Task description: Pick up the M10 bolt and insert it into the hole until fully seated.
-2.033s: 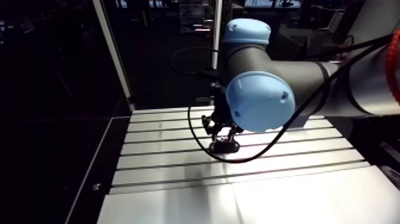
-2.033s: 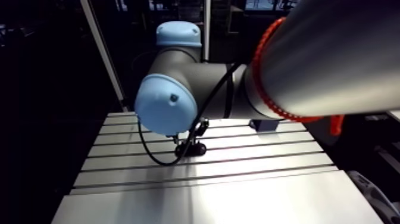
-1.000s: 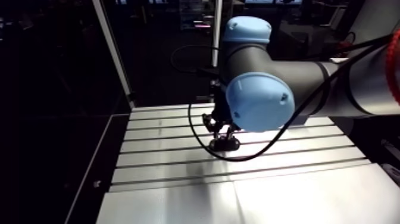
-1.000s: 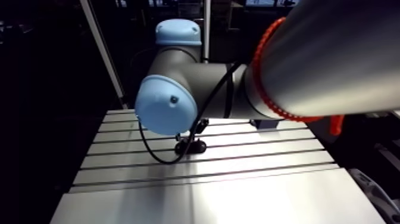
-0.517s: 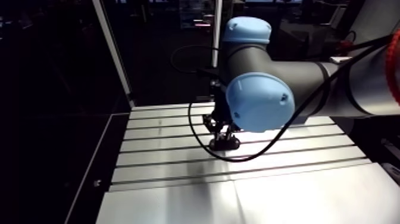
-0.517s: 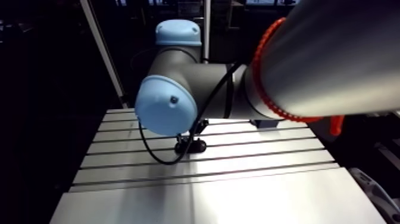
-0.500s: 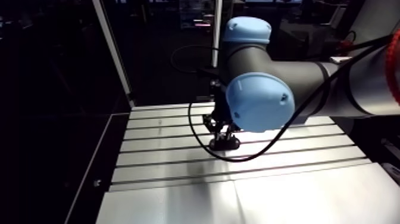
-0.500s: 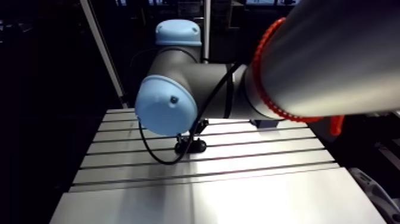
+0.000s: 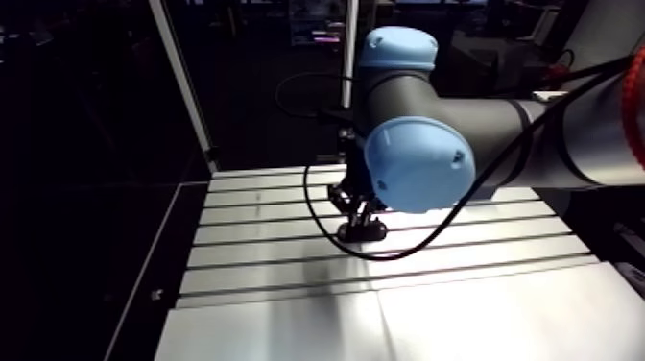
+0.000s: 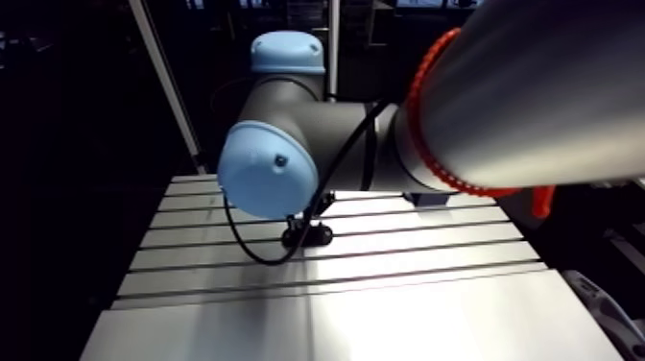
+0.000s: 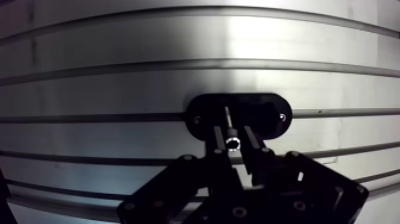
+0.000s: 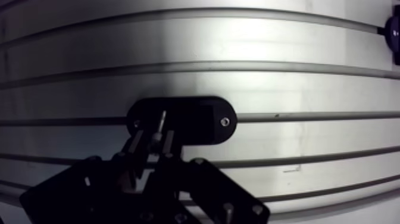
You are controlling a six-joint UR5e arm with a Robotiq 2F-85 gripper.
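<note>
Slotted aluminium table (image 11: 119, 36) stretched out beneath me, its long grooves running crosswise and a bright patch of glare lying on the ribs. Over it, in the arm view, my arm's light-blue joint cap (image 9: 418, 163) bulked large, and my gripper (image 11: 232, 146) hung below it, low over the middle of the table. A black oval plate (image 11: 262, 116) lay flat on the table astride one groove, directly ahead of and under my fingertips. My fingers (image 11: 215, 152) were drawn close together and pinched the M10 bolt (image 11: 230, 128) at its bright head end, with the slim shank pointing away from me and down toward the middle of the plate. Its tip lay over the dark plate; whether it had entered the plate I could not tell. Two small screws (image 11: 282, 117) sat in the plate, one near each rounded end.
</note>
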